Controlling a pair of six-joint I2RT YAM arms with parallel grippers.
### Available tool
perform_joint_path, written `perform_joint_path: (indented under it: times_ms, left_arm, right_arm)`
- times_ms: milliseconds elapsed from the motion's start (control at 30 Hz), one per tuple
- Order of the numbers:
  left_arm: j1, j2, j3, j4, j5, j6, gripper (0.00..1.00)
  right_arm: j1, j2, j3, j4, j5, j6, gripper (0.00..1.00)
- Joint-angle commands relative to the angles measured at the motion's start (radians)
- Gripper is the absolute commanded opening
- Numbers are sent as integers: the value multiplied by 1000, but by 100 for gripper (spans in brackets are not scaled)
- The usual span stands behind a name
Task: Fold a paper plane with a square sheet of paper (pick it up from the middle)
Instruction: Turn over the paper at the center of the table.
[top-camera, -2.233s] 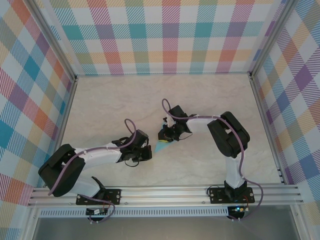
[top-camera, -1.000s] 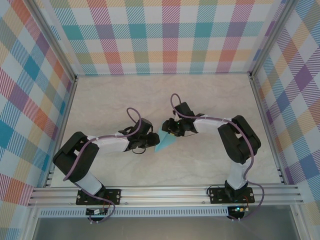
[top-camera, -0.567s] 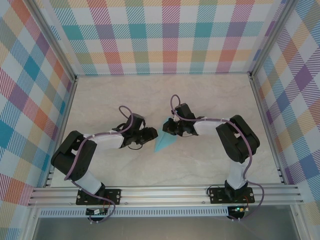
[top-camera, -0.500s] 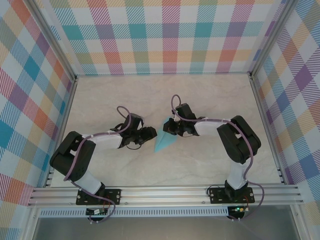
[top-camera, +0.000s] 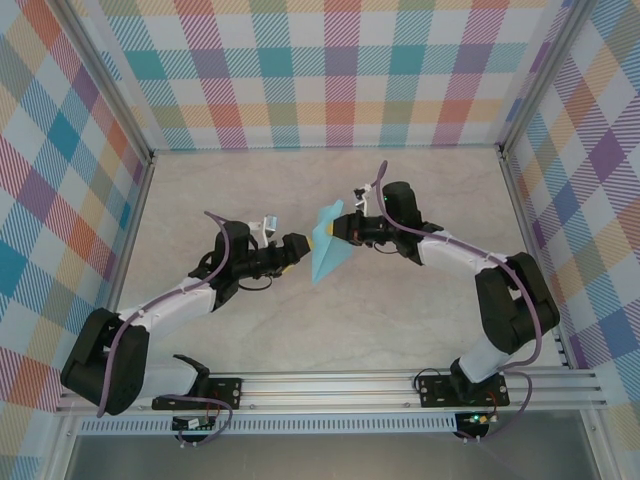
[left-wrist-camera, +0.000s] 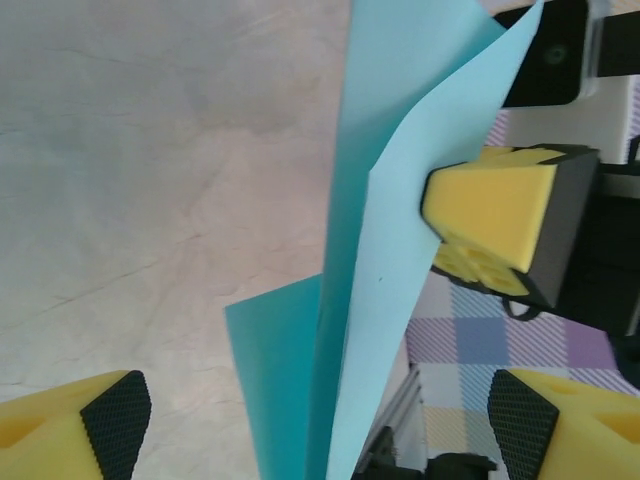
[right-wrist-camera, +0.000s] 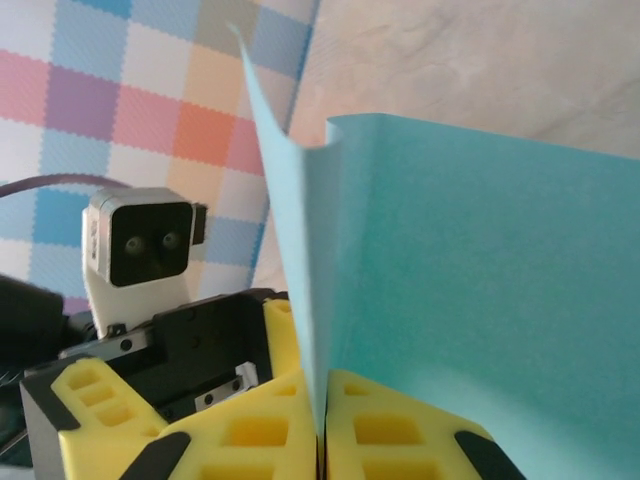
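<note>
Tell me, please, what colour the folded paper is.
The paper is light turquoise blue, clearest in the right wrist view.

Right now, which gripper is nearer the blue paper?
Right. The right gripper is shut on the paper's fold; the left gripper is open alongside its left edge, not gripping.

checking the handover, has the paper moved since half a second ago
Yes, the paper has moved up the view, away from the front rail toward the back wall.
</note>
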Motion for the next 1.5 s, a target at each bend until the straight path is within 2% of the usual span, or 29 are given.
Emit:
perform_joint_path:
  times_ms: [0, 167, 367, 567, 733, 867, 1000, 1100, 1267, 1467]
  left_arm:
    - [15, -8, -26, 128, 86, -60, 92]
    - [-1, -3, -26, 190, 115, -55, 92]
    - [-17, 9, -28, 255, 98, -79, 83]
    - [-37, 36, -24, 279, 89, -108, 86]
    - [-37, 14, -4, 106, 8, -58, 92]
    - [-47, 35, -10, 168, 53, -116, 90]
    - [-54, 22, -48, 272, 73, -190, 85]
    - [-58, 5, -57, 309, 83, -220, 75]
    - [-59, -28, -63, 312, 51, -212, 59]
    - [-59, -48, -75, 342, -5, -185, 48]
  right_arm:
    - [0, -35, 31, 66, -119, 19, 8]
    - [-1, -23, 33, 126, -161, 78, 9]
    - [0, -7, 23, 188, -194, 131, 9]
    - [0, 0, 28, 198, -198, 140, 9]
    - [0, 0, 28, 184, -185, 129, 10]
    - [0, 7, 29, 172, -169, 116, 10]
    - [0, 27, 49, 155, -162, 100, 10]
    - [0, 43, 64, 140, -160, 92, 10]
    - [1, 61, 71, 144, -161, 97, 10]
    - [0, 63, 68, 140, -169, 96, 10]
